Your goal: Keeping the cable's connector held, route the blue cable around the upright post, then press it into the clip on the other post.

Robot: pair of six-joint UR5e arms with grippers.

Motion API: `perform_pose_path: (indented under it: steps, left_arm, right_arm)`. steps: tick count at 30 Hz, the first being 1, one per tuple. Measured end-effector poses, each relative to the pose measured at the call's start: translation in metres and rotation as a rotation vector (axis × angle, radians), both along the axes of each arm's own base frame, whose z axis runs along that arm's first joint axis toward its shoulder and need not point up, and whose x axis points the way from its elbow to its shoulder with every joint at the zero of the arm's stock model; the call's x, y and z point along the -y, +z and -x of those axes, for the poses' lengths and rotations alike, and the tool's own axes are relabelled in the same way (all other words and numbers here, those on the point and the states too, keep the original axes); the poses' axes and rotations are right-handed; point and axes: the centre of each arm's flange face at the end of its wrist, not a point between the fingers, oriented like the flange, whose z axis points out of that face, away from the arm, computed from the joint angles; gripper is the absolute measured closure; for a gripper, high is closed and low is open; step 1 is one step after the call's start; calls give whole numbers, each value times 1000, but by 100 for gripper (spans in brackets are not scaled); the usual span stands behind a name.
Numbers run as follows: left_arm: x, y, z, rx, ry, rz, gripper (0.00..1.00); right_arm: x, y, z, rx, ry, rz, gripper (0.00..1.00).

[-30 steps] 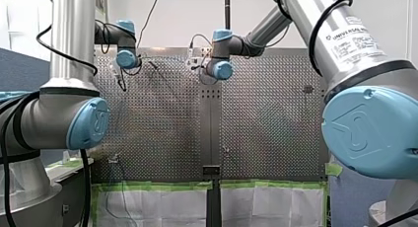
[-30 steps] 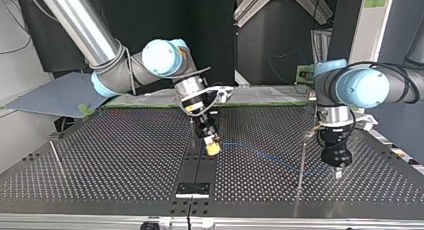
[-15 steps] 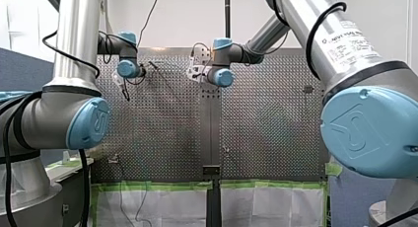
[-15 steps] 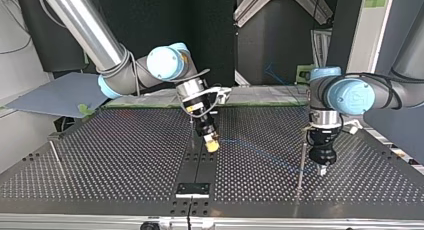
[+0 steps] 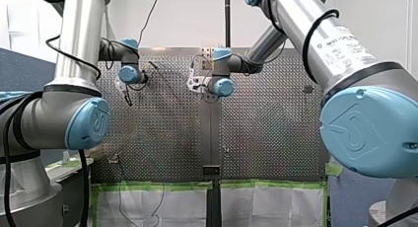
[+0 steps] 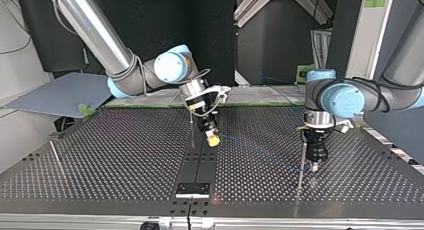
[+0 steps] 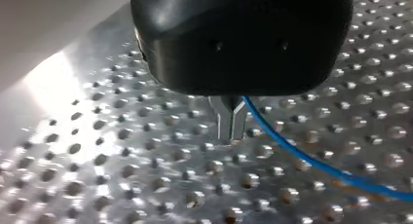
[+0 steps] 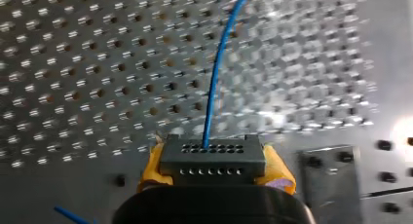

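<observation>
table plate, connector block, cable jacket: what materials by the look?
table: bare metal, probably aluminium or steel; bright glare, regular drilled holes.
connector: matte grey moulded plastic, likely; two rows of small holes, no shine.
cable: smooth blue jacket, probably PVC or similar; it bends in a soft curve.

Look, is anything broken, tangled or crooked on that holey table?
Nothing stands out. The thin blue cable runs unkinked from the grey connector held by my right gripper to my left gripper beside the upright metal post.

The cable (image 8: 214, 83) is blue, the connector (image 8: 211, 153) grey.
</observation>
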Motion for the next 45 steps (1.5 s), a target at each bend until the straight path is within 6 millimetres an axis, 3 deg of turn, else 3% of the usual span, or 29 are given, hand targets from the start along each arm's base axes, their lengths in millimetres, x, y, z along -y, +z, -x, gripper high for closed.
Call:
perform_pose_path:
  steps: [16,17,19,20,21,22,24,35,45]
  left_arm:
    - [7,-9,-2,-12,-26,10,100]
    - [8,-9,-2,-12,-27,10,92]
    - [8,-9,-2,-12,-27,11,88]
    - [8,-9,-2,-12,-27,11,73]
    - [9,-9,-2,-12,-26,12,64]
    - [9,-9,-2,-12,-23,12,64]
    - [8,-9,-2,-12,-19,13,44]
    - [8,-13,-2,-25,-14,22,22]
    - [13,-34,-6,-68,-27,23,22]
  right_arm:
    - [18,-61,4,-53,-19,-59,100]
    - [19,-64,4,-56,-19,-63,100]
    - [19,-74,3,-66,-19,-73,100]
    - [19,-78,3,-69,-19,-77,100]
    - [19,-82,3,-72,-19,-81,100]
    - [19,-86,3,-77,-18,-86,100]
    - [20,-92,3,-82,-19,-92,100]
    - [21,-133,6,-123,-24,-138,100]
    - [13,-198,15,-203,-32,-201,100]
